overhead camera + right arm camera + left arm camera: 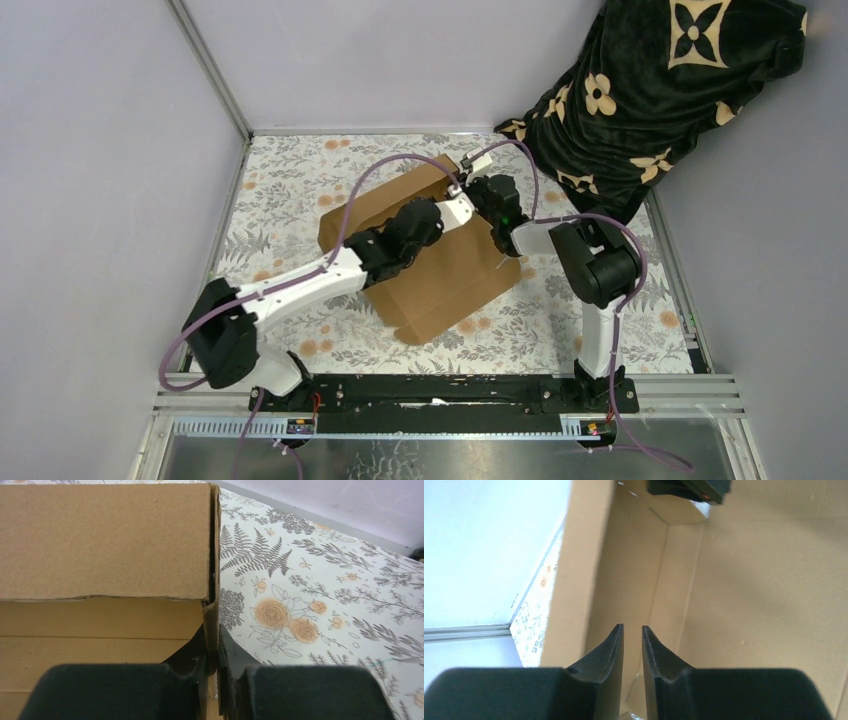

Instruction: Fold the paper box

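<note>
right fingers [231, 656] pinched on upright side wall of paper box [105, 540]; floral cloth [310, 595] at right.

Soft, even light was cast; the paper box [749, 605] was rendered blurred in the left wrist view.

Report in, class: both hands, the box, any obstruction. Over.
Right hand pinching paper box wall. Left hand slightly open above box, empty. Box partly folded. No obstruction seen.
</note>
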Controlling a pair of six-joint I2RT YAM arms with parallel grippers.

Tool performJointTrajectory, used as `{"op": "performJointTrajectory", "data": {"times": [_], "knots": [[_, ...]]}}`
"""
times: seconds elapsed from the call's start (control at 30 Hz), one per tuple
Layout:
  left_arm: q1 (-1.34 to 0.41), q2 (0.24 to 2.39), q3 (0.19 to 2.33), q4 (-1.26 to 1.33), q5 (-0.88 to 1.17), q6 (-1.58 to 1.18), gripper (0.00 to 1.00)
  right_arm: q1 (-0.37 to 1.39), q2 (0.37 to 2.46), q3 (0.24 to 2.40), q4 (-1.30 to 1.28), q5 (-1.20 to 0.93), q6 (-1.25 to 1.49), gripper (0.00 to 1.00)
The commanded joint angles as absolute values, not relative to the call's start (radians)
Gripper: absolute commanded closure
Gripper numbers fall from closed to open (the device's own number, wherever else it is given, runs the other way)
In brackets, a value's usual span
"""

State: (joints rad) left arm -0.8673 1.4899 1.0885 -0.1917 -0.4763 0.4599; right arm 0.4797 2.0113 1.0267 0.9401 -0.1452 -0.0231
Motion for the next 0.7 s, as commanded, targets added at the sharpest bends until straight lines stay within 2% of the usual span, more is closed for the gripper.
{"op": "performJointTrajectory", "data": {"times": [0.0, 0.33, 0.57, 0.67], "knots": [[-0.834, 1.368, 1.147, -0.17, -0.442, 0.398, 0.73, 0.485, 1.91, 0.986, 0.878, -0.105, -0.119, 0.92], [-0.731, 1.431, 1.291, -0.154, -0.504, 0.348, 0.65, 0.485, 1.809, 0.959, 0.762, -0.143, -0.185, 0.92], [-0.524, 1.621, 1.495, -0.258, -0.432, 0.224, 0.66, 0.485, 1.784, 0.897, 0.784, -0.183, -0.182, 0.93], [-0.447, 1.681, 1.552, -0.316, -0.311, 0.141, 0.66, 0.485, 1.772, 0.862, 0.806, -0.196, -0.17, 0.93]]}}
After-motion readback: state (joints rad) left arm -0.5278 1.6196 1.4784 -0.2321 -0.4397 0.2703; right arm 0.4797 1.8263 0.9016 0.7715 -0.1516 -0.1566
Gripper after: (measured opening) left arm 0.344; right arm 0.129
